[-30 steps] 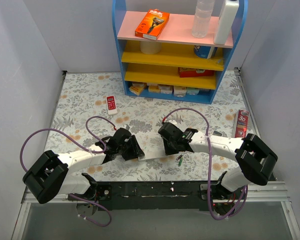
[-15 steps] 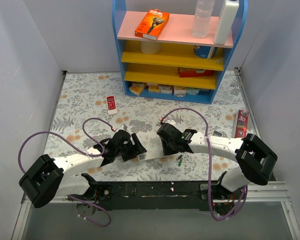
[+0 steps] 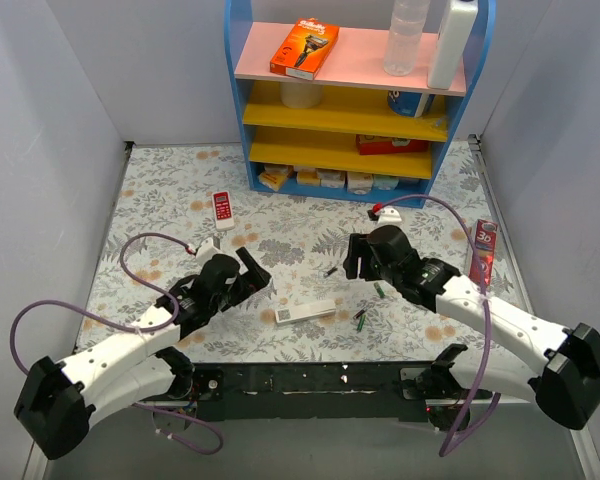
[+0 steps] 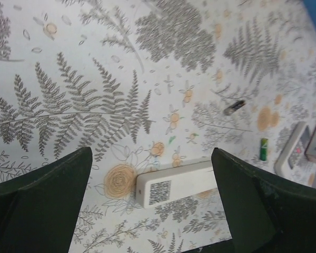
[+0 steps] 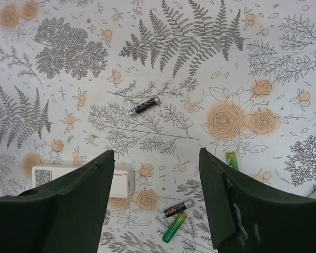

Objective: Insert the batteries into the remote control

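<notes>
The white remote control [image 3: 305, 312] lies flat on the floral mat, near the front edge and between the two arms. In the left wrist view the remote control [image 4: 176, 183] shows a QR label on its end. Nothing grips it. My left gripper [image 3: 254, 271] is open just left of it, and my left gripper [image 4: 150, 158] has nothing between its fingers. My right gripper [image 3: 356, 259] is open to the upper right, and my right gripper [image 5: 156, 155] is also bare. Loose batteries lie on the mat: a dark battery [image 5: 145, 105], a green battery [image 5: 232, 159], and a dark and green pair [image 5: 176, 217].
A blue shelf unit [image 3: 242, 120] with boxes and bottles stands at the back. A small red-and-white remote [image 3: 222, 208] lies left of it. A red box [image 3: 484, 247] lies at the right edge. White walls close in on both sides.
Both grippers held the remote between them a second ago. They have opened and drawn apart, left arm leftward, right arm to the right and back. The remote now rests on the mat.
</notes>
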